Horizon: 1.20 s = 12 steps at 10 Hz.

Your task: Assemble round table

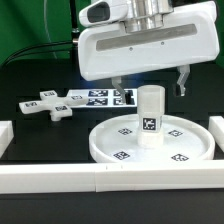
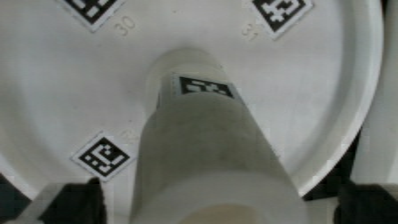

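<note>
Plainly, the 2 fingers [image 1: 183, 82] are spread wide, 1 on each side of the leg [image 1: 150, 112], touching nothing. That short thick cylinder stands upright near the middle of the round disc [image 1: 103, 150], which lies flat on the black counter [image 1: 40, 130]; the cross-shaped foot piece [image 1: 48, 104] lies well apart, toward the exterior view's left. I judge the leg to be stiff, light, smooth plastic (likely slippery), so a square, firm pinch across its upper sides looks best.
</note>
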Tool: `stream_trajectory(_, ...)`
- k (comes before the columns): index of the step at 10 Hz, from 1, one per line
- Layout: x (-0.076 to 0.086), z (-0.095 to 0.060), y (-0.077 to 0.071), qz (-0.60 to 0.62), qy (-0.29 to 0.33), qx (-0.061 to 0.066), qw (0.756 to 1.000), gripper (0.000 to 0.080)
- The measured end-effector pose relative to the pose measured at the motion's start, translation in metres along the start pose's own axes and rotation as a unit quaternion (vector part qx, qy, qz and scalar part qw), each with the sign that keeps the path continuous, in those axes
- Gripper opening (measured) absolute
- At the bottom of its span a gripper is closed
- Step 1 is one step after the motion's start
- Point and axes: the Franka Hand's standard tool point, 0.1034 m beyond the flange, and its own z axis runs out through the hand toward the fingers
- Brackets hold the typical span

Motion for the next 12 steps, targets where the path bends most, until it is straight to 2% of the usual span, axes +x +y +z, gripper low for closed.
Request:
stream_trajectory(3,0.011,0.0,-0.007,-0.142,-0.02,-0.012,0.99,0.0649)
stream_trajectory(5,0.01,0.0,-0.005,-0.184,-0.018,-0.012,0.983,0.0649)
stream_trajectory(8,0.01,0.001,-0.002,-0.286,-0.022,-0.013,0.958,0.0649)
stream_trajectory(9,0.01,0.001,-0.002,-0.321,-0.024,-0.015,0.947,0.0649)
stream_trajectory(11,0.015,0.003,-0.01,-0.428,-0.031,-0.035,0.902,0.0649)
stream_trajectory(12,0.015,0.005,-0.013,-0.47,-0.038,-0.04,0.881,0.0649)
